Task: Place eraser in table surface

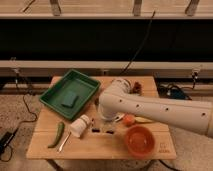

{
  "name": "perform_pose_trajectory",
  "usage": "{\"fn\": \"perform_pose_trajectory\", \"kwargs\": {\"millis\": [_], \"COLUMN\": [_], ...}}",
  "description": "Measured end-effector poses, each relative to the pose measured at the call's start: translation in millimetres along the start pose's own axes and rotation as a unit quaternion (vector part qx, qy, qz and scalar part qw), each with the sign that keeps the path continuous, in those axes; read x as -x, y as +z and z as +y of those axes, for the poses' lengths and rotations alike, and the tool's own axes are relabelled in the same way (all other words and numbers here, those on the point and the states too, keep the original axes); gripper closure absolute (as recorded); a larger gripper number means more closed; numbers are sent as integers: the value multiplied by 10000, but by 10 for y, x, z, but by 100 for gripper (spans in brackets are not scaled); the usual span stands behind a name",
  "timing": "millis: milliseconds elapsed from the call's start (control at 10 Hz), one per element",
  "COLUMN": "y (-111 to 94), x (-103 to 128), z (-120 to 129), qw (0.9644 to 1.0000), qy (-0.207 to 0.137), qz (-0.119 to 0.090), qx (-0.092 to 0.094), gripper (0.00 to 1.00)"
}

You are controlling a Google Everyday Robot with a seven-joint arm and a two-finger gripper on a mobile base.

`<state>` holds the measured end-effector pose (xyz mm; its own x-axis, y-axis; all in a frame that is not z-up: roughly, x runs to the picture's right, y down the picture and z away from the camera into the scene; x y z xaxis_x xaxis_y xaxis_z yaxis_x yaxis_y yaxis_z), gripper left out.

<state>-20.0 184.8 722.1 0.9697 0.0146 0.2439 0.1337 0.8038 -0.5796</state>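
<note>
My gripper (101,128) hangs from the thick white arm (150,107) that reaches in from the right. It is low over the light-wood table surface (100,147), just right of a white cup (80,125) lying on its side. I see no eraser as a separate thing; it may be hidden at the gripper or under the arm. The teal-green sponge block (69,100) lies in the green tray (55,92) at the back left.
An orange bowl (140,140) stands at the front right, with a small orange ball (129,120) and a yellowish item (145,120) just behind it. A green pepper (59,134) and a thin utensil (65,142) lie at the front left. A small brown object (136,88) peeks out behind the arm.
</note>
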Motion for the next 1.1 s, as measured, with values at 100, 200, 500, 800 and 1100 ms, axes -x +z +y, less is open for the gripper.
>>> {"fn": "perform_pose_trajectory", "kwargs": {"millis": [100, 200, 500, 800, 1100], "y": [76, 149, 317, 398, 442], "x": [-32, -66, -177, -294, -449], "z": [1, 4, 41, 73, 122], "qw": [10000, 9999, 9996, 9995, 9995], "qy": [12, 17, 46, 84, 85], "qz": [66, 114, 194, 187, -241], "qx": [51, 89, 202, 229, 199], "gripper": [95, 89, 57, 33, 33]}}
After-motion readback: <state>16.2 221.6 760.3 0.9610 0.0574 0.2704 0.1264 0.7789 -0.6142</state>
